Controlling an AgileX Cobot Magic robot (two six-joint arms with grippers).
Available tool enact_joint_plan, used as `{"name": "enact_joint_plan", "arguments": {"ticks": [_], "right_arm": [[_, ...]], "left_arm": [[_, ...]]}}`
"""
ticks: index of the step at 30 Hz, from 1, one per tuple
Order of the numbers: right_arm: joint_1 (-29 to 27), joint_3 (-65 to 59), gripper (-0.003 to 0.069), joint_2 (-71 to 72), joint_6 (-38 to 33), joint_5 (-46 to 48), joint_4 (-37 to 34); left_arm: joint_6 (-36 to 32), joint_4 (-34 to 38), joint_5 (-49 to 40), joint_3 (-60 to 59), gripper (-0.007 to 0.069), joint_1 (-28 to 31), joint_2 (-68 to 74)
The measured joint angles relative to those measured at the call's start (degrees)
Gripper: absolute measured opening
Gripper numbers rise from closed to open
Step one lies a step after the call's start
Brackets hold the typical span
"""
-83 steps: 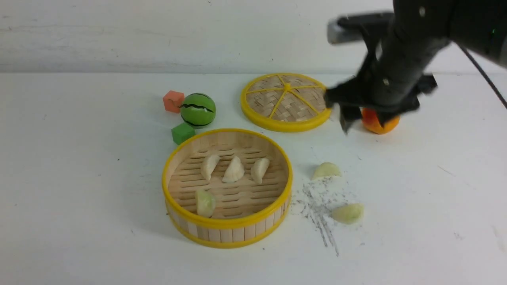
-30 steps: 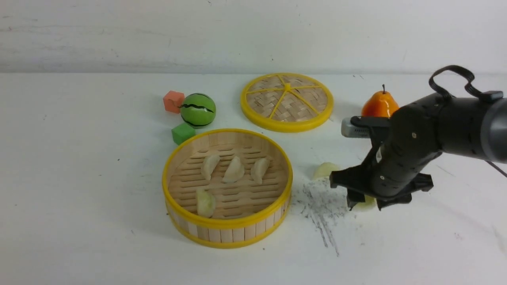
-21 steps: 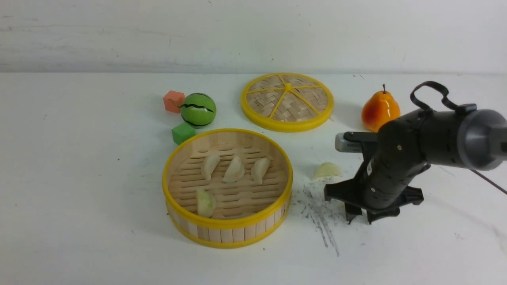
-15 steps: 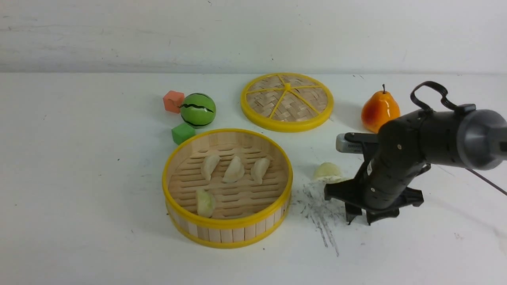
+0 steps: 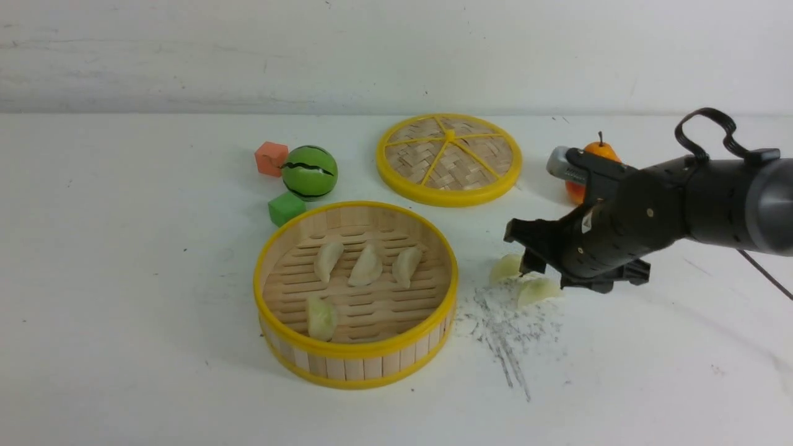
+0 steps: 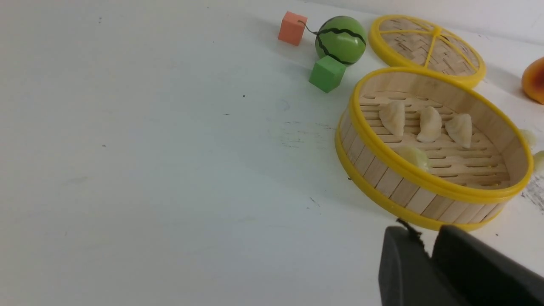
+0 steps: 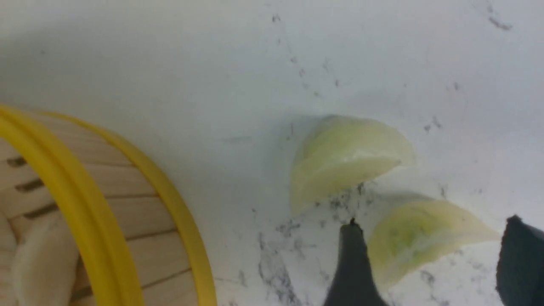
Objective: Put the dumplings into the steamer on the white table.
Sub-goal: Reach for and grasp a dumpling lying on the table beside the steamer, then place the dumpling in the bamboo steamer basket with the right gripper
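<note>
The steamer (image 5: 356, 367) stands mid-table and holds three cream dumplings (image 5: 367, 266) in a row and one yellow-green dumpling (image 5: 321, 317). It also shows in the left wrist view (image 6: 425, 189) and the right wrist view (image 7: 140, 221). My right gripper (image 5: 545, 279) hangs just right of the steamer. Its jaws (image 7: 433, 221) stand wide, on either side of a yellow-green dumpling (image 7: 416, 238), which rests on the table (image 5: 538, 290). Another yellow-green dumpling (image 5: 505, 267) lies on the white table (image 5: 124, 279) right beside it (image 7: 344, 157). My left gripper (image 6: 425, 238) is slightly open and empty, near the steamer's front.
The woven lid (image 5: 449, 158) lies behind the steamer. An orange pear (image 5: 573, 191) is partly hidden behind my right arm. A toy watermelon (image 5: 310, 171), an orange cube (image 5: 271, 158) and a green cube (image 5: 286, 208) sit back left. Grey scuff marks (image 5: 502, 328) lie beside the steamer.
My right gripper came down onto the nearer yellow-green dumpling, paused, then moved back. The dumpling moved with it and now sits beside the other loose one.
</note>
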State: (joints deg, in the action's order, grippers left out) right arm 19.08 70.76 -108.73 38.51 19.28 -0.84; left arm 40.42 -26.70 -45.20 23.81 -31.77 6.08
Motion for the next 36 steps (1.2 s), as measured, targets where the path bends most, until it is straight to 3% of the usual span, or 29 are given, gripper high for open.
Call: {"name": "enact_joint_plan", "arguments": {"ticks": [3,8,11,16,18,25,31,36], "right_arm": [[0.1,0.0,0.0496,-1.4,0.9,-2.0,0.0],[0.1,0.0,0.0498,-4.2,1.2,-2.6,-0.2],[0.1,0.1,0.0458,-4.7,1.2,-3.1,-0.1],[0.1,0.1,0.0232,-4.8,-0.1,-2.1,0.8],[0.1,0.2,0.0185,-4.4,-1.7,-1.4,1.3],[0.1,0.0,0.0183,1.3,-11.8,5.1,0.2],[3.7,0.4,0.0183,9.8,-20.9,4.6,-10.8],[13.8,3.1,0.0183,9.2,-32.5,0.7,-24.5]], "left_arm": [[0.0,0.0,0.0,0.0,0.0102,0.0,0.0],[0.0,0.0,0.0,0.0,0.0105,0.0,0.0],[0.0,0.0,0.0,0.0,0.0106,0.0,0.0],[0.0,0.0,0.0,0.0,0.0106,0.0,0.0],[0.0,0.0,0.0,0.0,0.0106,0.0,0.0],[0.0,0.0,0.0,0.0,0.0106,0.0,0.0],[0.0,0.0,0.0,0.0,0.0106,0.0,0.0],[0.0,0.0,0.0,0.0,0.0108,0.0,0.0]]}}
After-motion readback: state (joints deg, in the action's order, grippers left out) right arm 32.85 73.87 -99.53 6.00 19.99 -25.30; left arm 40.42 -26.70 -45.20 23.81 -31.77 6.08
